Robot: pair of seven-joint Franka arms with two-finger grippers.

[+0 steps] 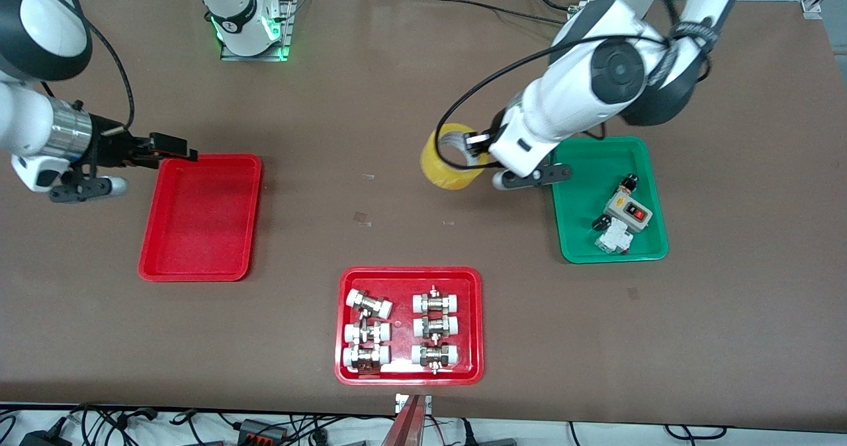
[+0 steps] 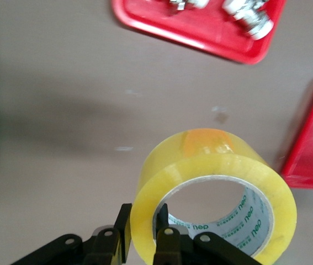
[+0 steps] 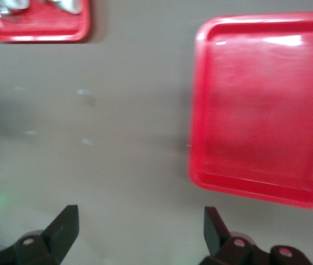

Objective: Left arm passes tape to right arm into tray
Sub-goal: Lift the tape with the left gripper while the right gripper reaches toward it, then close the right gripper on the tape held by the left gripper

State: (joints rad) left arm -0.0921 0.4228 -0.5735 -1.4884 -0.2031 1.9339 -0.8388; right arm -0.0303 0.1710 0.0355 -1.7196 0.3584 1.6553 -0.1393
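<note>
The yellow tape (image 1: 450, 161) is held in the air by my left gripper (image 1: 478, 147), over bare table beside the green tray. In the left wrist view the left gripper (image 2: 143, 229) is shut on the wall of the tape (image 2: 217, 182), one finger inside the white core and one outside. My right gripper (image 1: 173, 147) is open and empty, just over the plain red tray's (image 1: 198, 218) corner at the right arm's end of the table. In the right wrist view the right gripper (image 3: 139, 226) is spread wide, with the tray (image 3: 261, 105) beside it.
A green tray (image 1: 582, 241) holds a grey switch box (image 1: 628, 211) with a red button, at the left arm's end. A red tray of white-capped metal fittings (image 1: 409, 327) lies nearest the front camera, at mid table. It also shows in the left wrist view (image 2: 200, 27).
</note>
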